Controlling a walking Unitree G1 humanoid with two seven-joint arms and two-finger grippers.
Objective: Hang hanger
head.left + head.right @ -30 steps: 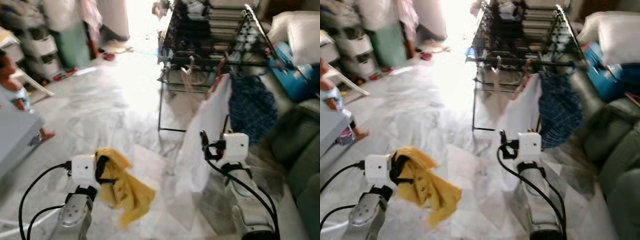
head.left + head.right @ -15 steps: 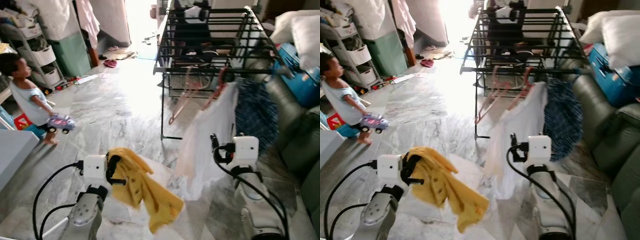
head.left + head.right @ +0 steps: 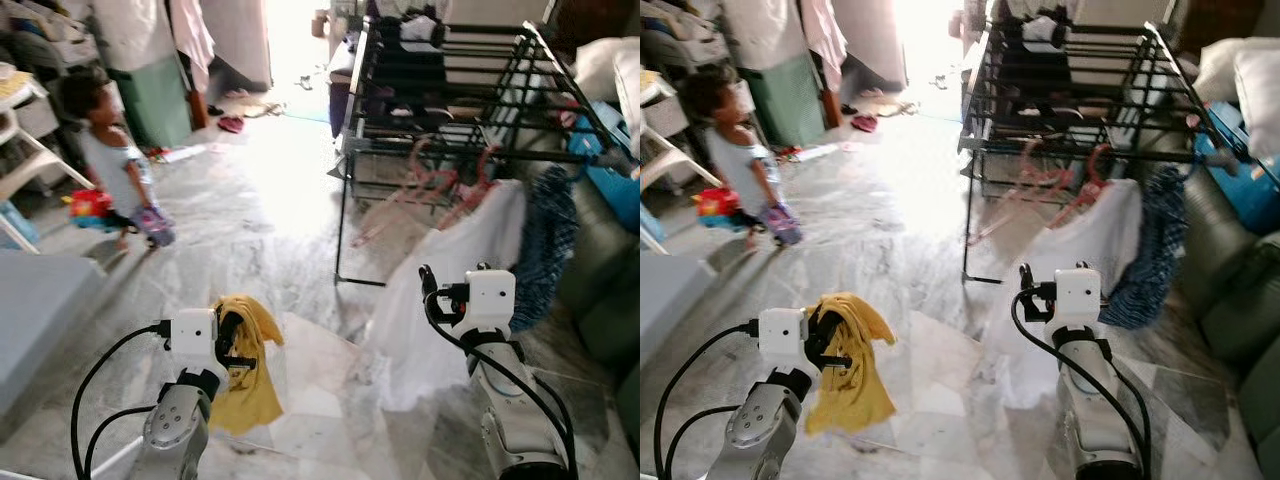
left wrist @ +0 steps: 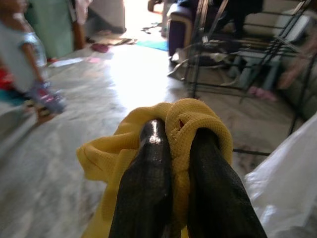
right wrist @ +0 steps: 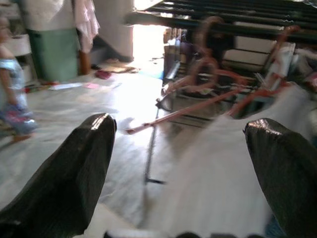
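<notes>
My left gripper (image 3: pixel 232 338) is shut on a bunched yellow garment (image 3: pixel 250 380), which hangs down from the fingers above the marble floor; in the left wrist view the yellow cloth (image 4: pixel 198 116) wraps over both black fingers (image 4: pixel 148 168). The right gripper (image 3: pixel 428 285) is open and holds nothing, just in front of a white garment (image 3: pixel 450 270). That garment hangs on a pink hanger (image 3: pixel 478 190) from the front bar of the black drying rack (image 3: pixel 450 90). More pink hangers (image 5: pixel 198 99) hang on that bar beside it.
A blue checked garment (image 3: pixel 545 250) hangs to the right of the white one. A dark sofa (image 3: pixel 600 290) runs along the right. A child (image 3: pixel 110 165) with toys stands at the left, near shelves and a grey surface (image 3: pixel 40 310).
The camera has shifted with my movement. The yellow garment, swung out half a second ago, now hangs straight down. The child has stepped across the floor.
</notes>
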